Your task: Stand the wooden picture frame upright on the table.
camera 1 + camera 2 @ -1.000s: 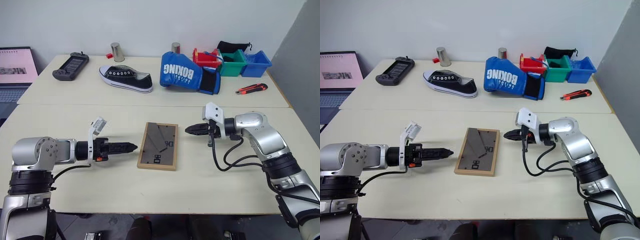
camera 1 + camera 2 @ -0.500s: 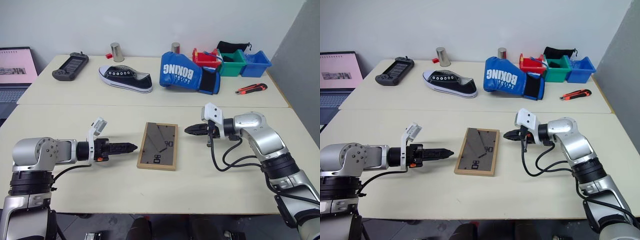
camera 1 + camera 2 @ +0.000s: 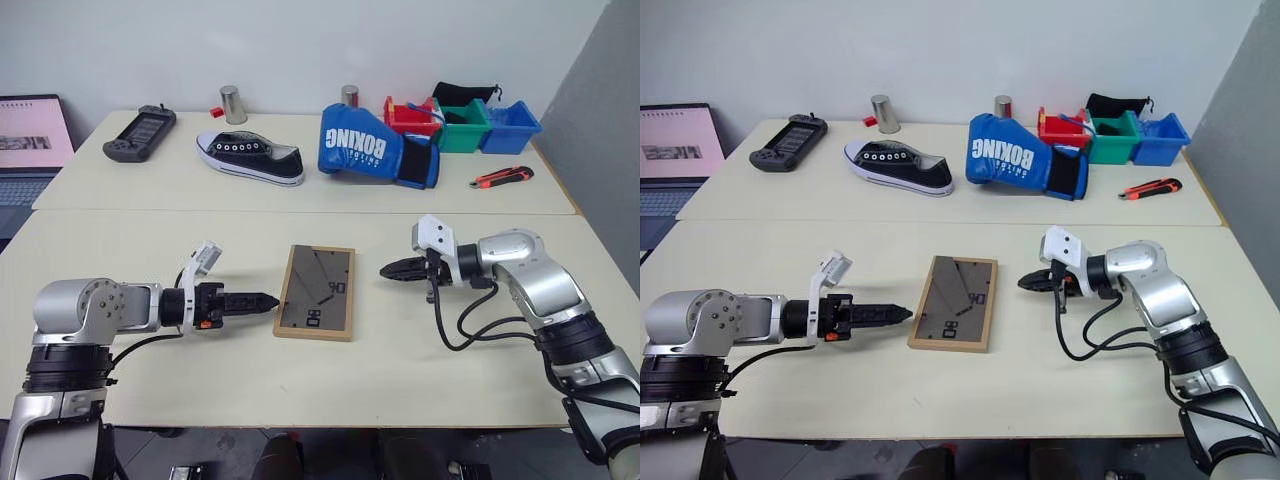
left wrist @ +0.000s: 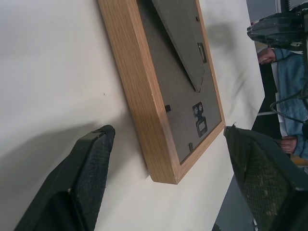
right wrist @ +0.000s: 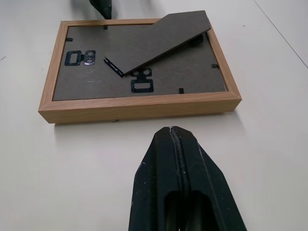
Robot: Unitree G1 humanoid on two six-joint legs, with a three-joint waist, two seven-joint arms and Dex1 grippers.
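The wooden picture frame (image 3: 316, 291) lies flat and face down in the middle of the table (image 3: 200, 380), its dark grey back board up and the prop leg (image 5: 159, 41) raised a little. My left gripper (image 3: 268, 299) points at the frame's left edge from close by. In the left wrist view its fingers (image 4: 91, 168) stand wide apart and open beside the frame's near corner (image 4: 163, 173), holding nothing. My right gripper (image 3: 386, 271) is shut, a short way off the frame's right edge and pointing at it, its closed tips (image 5: 172, 132) just short of the wood.
On the far panel lie a black-and-white shoe (image 3: 250, 158), a blue boxing glove (image 3: 375, 147), a handheld game console (image 3: 140, 133), two metal cups (image 3: 234, 104), coloured bins (image 3: 465, 122) and a utility knife (image 3: 502, 178). A laptop (image 3: 35, 135) stands off the table's left.
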